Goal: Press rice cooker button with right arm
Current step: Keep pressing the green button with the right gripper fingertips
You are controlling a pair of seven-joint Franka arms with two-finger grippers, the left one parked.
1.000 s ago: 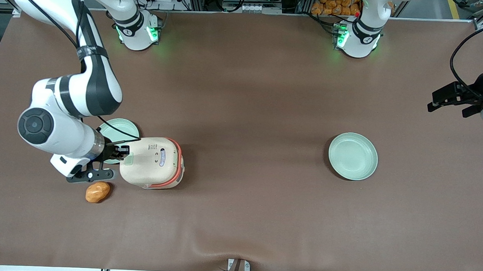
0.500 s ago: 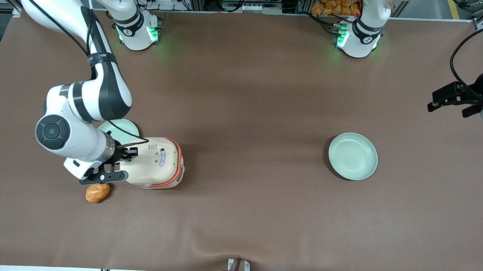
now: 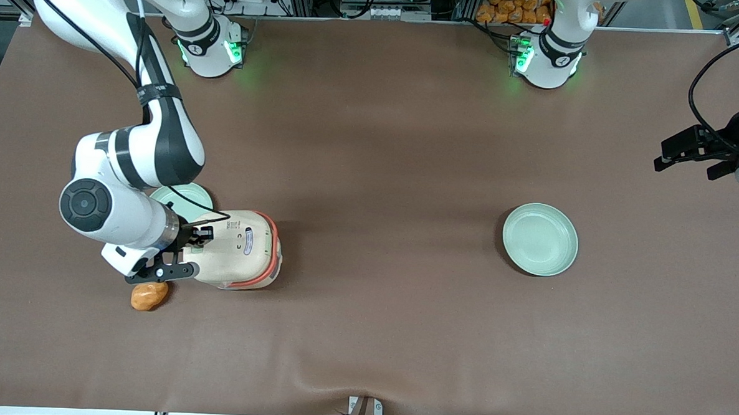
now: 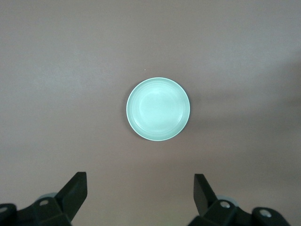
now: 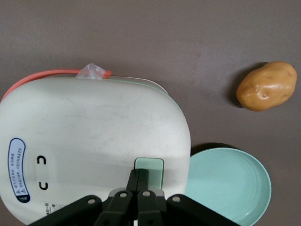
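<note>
The rice cooker [image 3: 237, 248] stands on the brown table toward the working arm's end, with a cream lid [image 5: 94, 136] and a coral-red band. Its small mint-green button [image 5: 154, 165] sits at the lid's edge, next to the pale green plate. The right arm [image 3: 128, 159] reaches down over the cooker. Its black gripper [image 3: 203, 234] is shut, both fingers pressed together. The fingertips [image 5: 139, 173] lie over the button's edge, partly covering it. Whether they touch it I cannot tell.
An orange-brown potato [image 3: 149, 295] [image 5: 266, 86] lies on the table beside the cooker, nearer the front camera than the gripper. One pale green plate [image 3: 183, 196] [image 5: 230, 183] sits right against the cooker. Another plate [image 3: 539, 238] [image 4: 158, 109] lies toward the parked arm's end.
The right arm has shifted toward the cooker. The shut gripper has moved only slightly, staying over the button. The cooker has stayed in place.
</note>
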